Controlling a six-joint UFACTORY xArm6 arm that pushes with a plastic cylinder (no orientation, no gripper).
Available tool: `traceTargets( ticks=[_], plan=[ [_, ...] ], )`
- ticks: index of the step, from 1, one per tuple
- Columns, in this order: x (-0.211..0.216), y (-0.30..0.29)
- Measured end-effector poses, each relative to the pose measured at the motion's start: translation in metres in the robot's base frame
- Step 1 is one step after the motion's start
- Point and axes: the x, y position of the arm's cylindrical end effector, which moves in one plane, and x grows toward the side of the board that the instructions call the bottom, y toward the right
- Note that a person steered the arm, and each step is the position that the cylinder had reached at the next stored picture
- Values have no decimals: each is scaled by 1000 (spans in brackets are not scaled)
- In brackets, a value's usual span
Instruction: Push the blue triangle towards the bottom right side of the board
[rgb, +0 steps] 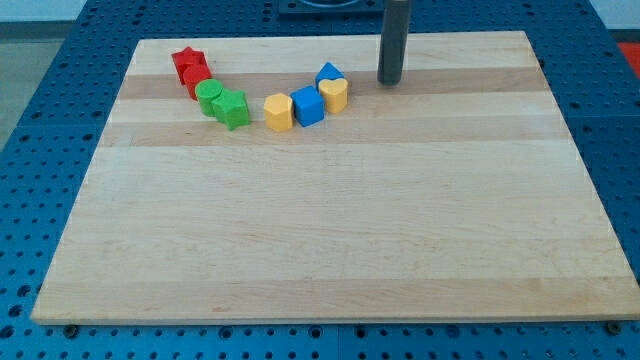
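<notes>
1. Camera view, key relation: the arm's tip (389, 82) sits just to the 3 o'clock side of the small blue triangle block (330, 73), a clear gap between them, no contact. So the triangle lies at approx 9 o'clock from the tip, slightly up.
2. Target is the board's 4–5 o'clock corner. My read: the tip is on the wrong side for that push; it would need to get round to the triangle's 10–11 o'clock side first.
3. Where the task's block is: near the 12 o'clock edge of the pale wooden board (330, 240), top end of an arc of blocks, touching or nearly touching the yellow heart-shaped block (334, 94) at its 6 o'clock.
4. No claw on this rig, just a straight dark rod, so nothing to open or close; it holds nothing.
5. Counts: blue x2, the triangle plus a blue cube (308, 105). Yellow x2, the heart plus a yellow block (279, 112), shape unclear.
6. Green x2: a round green block (209, 95) and a green star-like block (232, 108). Red x2 it seems: a red star-like block (188, 64) w/ another red block (196, 85) tucked below, mostly in view.
</notes>
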Motion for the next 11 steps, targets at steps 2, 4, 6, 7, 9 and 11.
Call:
traceTargets(
  ticks=[2,4,6,7,9,11],
  plan=[
    [-31,-78],
    [32,-109],
    [39,-21],
    [29,-48],
    [11,-7],
    [109,96]
  ],
)
